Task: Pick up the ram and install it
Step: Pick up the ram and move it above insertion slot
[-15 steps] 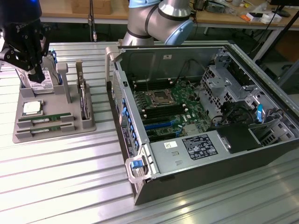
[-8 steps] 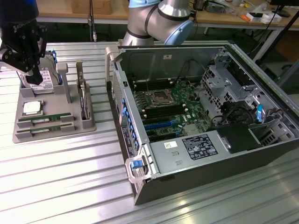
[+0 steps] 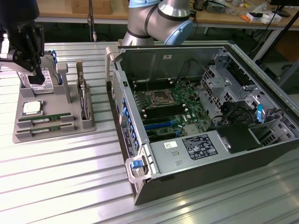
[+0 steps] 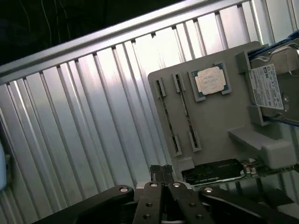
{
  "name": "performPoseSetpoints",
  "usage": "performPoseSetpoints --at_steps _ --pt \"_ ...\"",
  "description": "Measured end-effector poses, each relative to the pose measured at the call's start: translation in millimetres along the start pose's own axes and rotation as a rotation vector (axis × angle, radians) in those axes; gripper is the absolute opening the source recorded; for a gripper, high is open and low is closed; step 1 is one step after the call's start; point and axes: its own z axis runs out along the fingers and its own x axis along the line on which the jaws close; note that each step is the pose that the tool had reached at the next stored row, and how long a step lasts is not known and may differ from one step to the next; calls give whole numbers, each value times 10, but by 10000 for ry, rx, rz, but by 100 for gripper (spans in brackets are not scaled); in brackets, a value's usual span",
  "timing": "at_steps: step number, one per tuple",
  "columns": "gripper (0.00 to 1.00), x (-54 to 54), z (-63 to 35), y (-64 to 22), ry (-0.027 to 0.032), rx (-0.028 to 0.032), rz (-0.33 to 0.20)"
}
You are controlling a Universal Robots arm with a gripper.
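I am hanging my end effector (image 4: 161, 171) above the far end of the grey tray (image 3: 21, 136) on the bench (image 3: 70, 182), toward ten o'clock in the exterior view. Its fingers are pressing fully together, gripping nothing. The ram (image 3: 45, 120) is lying in the tray's slots, at six o'clock from the processor (image 3: 32, 108) and nine o'clock from the computer case (image 3: 224, 154).

No legible text; print on the hard drive label (image 4: 267, 86) and the power supply label (image 3: 198, 147) too small.
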Motion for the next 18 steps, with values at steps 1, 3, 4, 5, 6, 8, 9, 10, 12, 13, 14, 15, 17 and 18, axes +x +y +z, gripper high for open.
performPoseSetpoints --at_steps 1,3,4,5,6,8,9,10,12,13,14,15,17,18 --pt "11 0 0 1 -17 6 -211" --pt "11 -1 1 0 -76 -147 -656" --pt "11 -1 1 -1 -94 -228 -779" --pt "11 -2 1 -2 -126 -362 -987" --pt "11 -2 1 -2 -160 -469 -1215" --pt "11 -2 0 -2 -181 -521 -1803" --pt "11 -2 0 -3 -183 -510 -1940" --pt "11 -2 0 -4 -186 -485 -2229" --pt "11 -2 0 -3 -188 -476 -2342" --pt "11 -2 0 -3 -188 -476 -2342" --pt "11 -2 0 -3 -188 -476 -2342" --pt "11 -2 0 -3 -188 -476 -2342" --pt "11 -2 0 -3 -188 -476 -2342" --pt "11 -1 0 -2 -210 -481 -2340"
